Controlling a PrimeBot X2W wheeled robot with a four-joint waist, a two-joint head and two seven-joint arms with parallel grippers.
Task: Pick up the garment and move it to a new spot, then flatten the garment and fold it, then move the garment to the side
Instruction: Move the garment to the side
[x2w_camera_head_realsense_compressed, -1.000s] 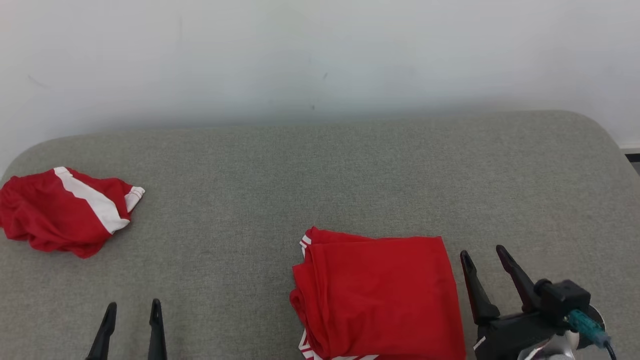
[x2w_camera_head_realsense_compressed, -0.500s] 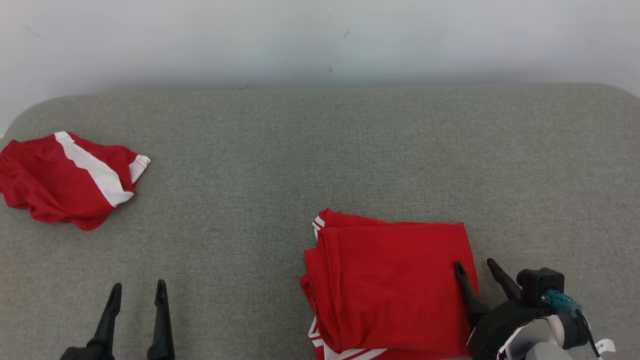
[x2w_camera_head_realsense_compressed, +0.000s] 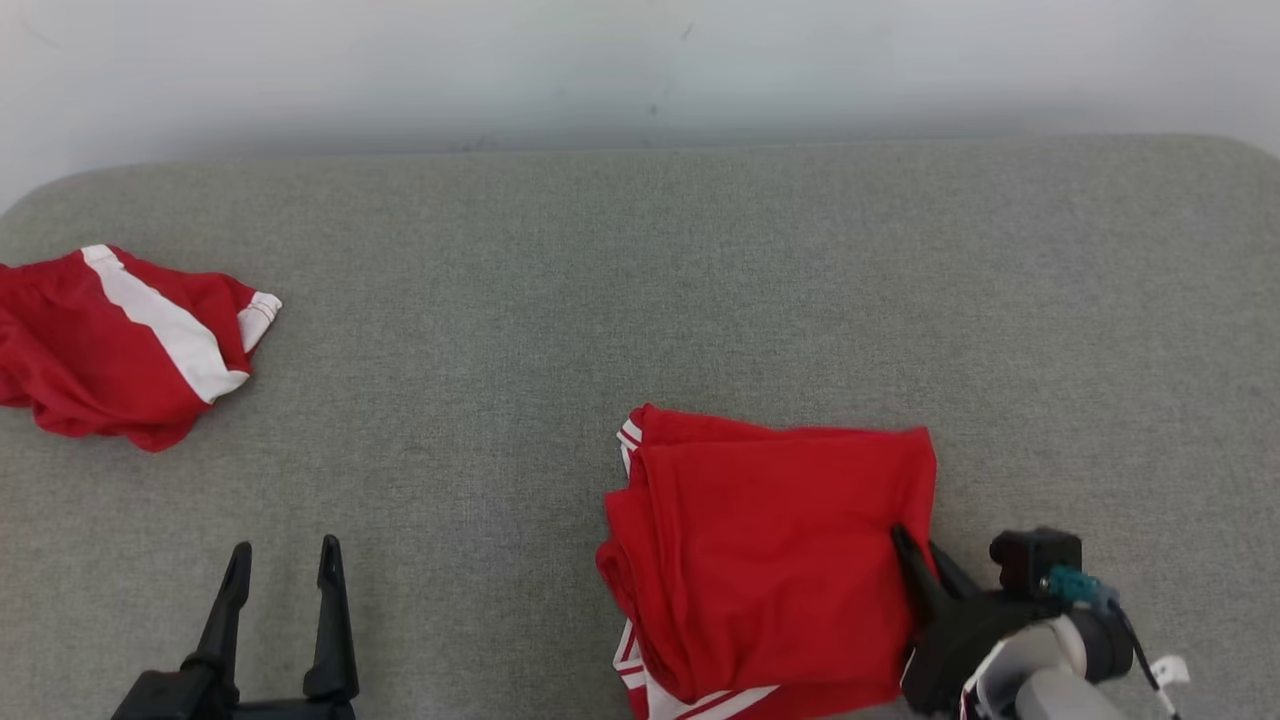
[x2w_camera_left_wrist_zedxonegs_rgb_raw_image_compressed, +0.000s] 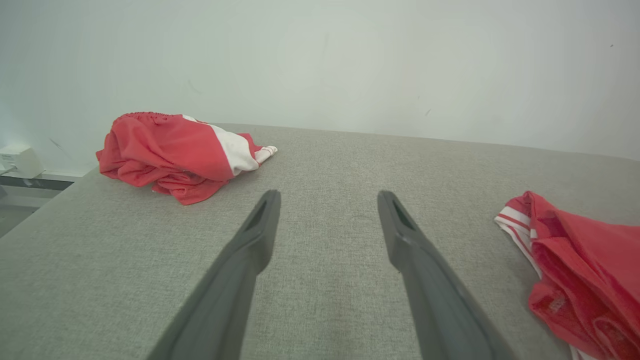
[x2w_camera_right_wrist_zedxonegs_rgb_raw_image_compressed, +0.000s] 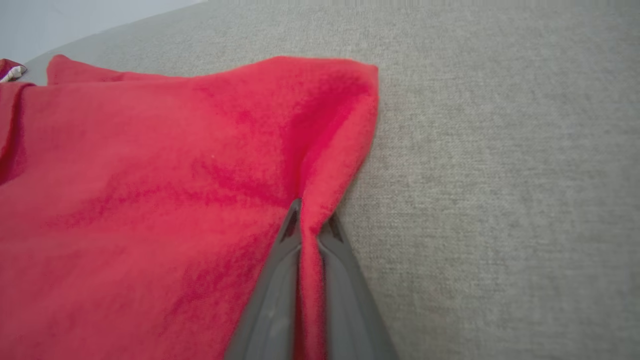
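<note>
A folded red garment (x2w_camera_head_realsense_compressed: 770, 555) with white stripes at its left edge lies on the grey surface, right of centre near the front. My right gripper (x2w_camera_head_realsense_compressed: 915, 550) is shut on the garment's right edge; in the right wrist view its fingers (x2w_camera_right_wrist_zedxonegs_rgb_raw_image_compressed: 282, 280) pinch a raised ridge of the red cloth (x2w_camera_right_wrist_zedxonegs_rgb_raw_image_compressed: 150, 200). My left gripper (x2w_camera_head_realsense_compressed: 282, 560) stands open at the lower left, apart from the garment, with nothing between its fingers (x2w_camera_left_wrist_zedxonegs_rgb_raw_image_compressed: 255, 245). The left wrist view shows the garment (x2w_camera_left_wrist_zedxonegs_rgb_raw_image_compressed: 580, 260) at its right edge.
A second, crumpled red garment with a white band (x2w_camera_head_realsense_compressed: 120, 340) lies at the far left, also in the left wrist view (x2w_camera_left_wrist_zedxonegs_rgb_raw_image_compressed: 175, 152). The grey padded surface (x2w_camera_head_realsense_compressed: 600, 300) ends at a pale wall behind. A white box (x2w_camera_left_wrist_zedxonegs_rgb_raw_image_compressed: 17, 161) sits off its left edge.
My right gripper has moved left onto the folded garment's right edge and shut on it. The head camera has tilted, shifting the whole picture. The left gripper stays open.
</note>
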